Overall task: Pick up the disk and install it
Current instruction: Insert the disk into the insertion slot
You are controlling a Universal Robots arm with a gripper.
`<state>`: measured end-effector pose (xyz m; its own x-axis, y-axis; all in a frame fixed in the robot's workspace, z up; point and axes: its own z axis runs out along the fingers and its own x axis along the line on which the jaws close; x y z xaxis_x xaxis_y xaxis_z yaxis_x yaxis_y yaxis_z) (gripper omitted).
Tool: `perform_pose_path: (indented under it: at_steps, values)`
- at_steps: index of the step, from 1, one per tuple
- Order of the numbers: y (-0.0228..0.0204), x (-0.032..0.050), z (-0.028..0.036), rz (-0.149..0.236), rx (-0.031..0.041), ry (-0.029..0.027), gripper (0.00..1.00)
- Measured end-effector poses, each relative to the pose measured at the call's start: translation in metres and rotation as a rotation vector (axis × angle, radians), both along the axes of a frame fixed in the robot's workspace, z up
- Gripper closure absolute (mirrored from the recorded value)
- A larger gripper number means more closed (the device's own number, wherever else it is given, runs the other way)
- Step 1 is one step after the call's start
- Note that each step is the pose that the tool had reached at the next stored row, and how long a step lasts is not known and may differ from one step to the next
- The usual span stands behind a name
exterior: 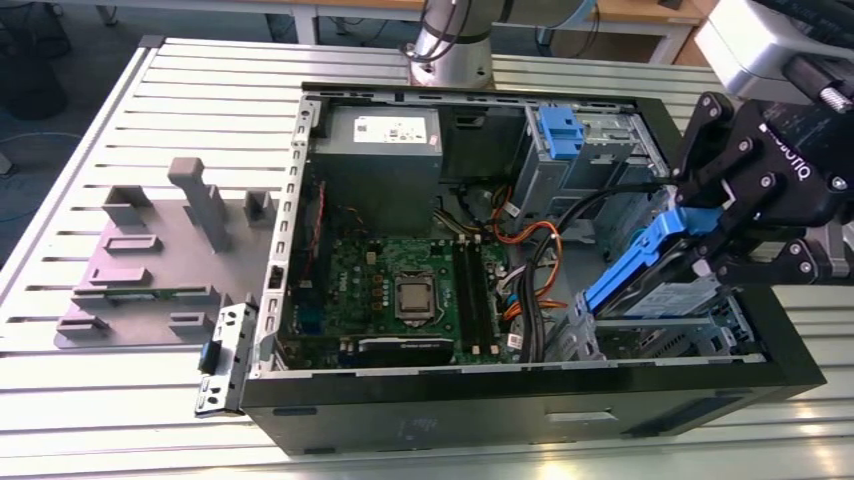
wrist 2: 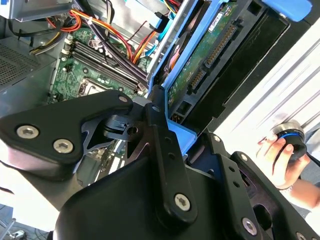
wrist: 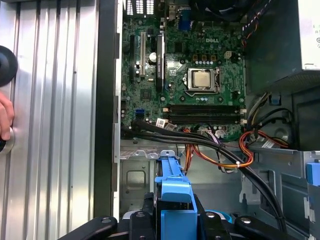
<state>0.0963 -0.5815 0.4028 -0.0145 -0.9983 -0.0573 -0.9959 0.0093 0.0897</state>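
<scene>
The disk (exterior: pixel 657 268), in its blue carrier, was tilted on edge over the drive cage at the corner of the open computer case (exterior: pixel 534 390) on the exterior view's right, held there by the gripper (exterior: pixel 727 215) with its black fingers (exterior: pixel 742 190) closed narrow on the carrier. In the second wrist view the disk (wrist 2: pixel 200 65) showed its green circuit-board underside and its row of connectors, with one black finger (wrist 2: pixel 161 125) lying against the blue frame. In the first wrist view the blue carrier (wrist: pixel 172 185) stood between the fingers above the grey metal cage.

Print could be seen on a white sticker on the grey power supply (exterior: pixel 374 140), though too small to make out, and the gripper's body read "ROBOTIQ".

Inside the case lay a green motherboard (exterior: pixel 400 290) with a silver processor in its socket, beside orange, yellow and black cables (exterior: pixel 527 255). A blue latch (exterior: pixel 558 135) sat on the bay at the far end.

The case lay on a slatted metal table (exterior: pixel 134 100), near a grey fixture (exterior: pixel 160 260) with upright blocks. The second wrist view showed a person's hand (wrist 2: pixel 272 152) on a round blue-ringed knob (wrist 2: pixel 291 139).
</scene>
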Motion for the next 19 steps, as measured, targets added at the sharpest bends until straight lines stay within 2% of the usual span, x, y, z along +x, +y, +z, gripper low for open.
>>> perform_pose_path:
  at_steps: [10, 19]
  values:
    - [0.0, 0.0, -0.0038, 0.0, 0.0001, -0.0001, 0.63]
    - [0.0, 0.0, -0.004, 0.0, 0.0001, -0.0001, 0.63]
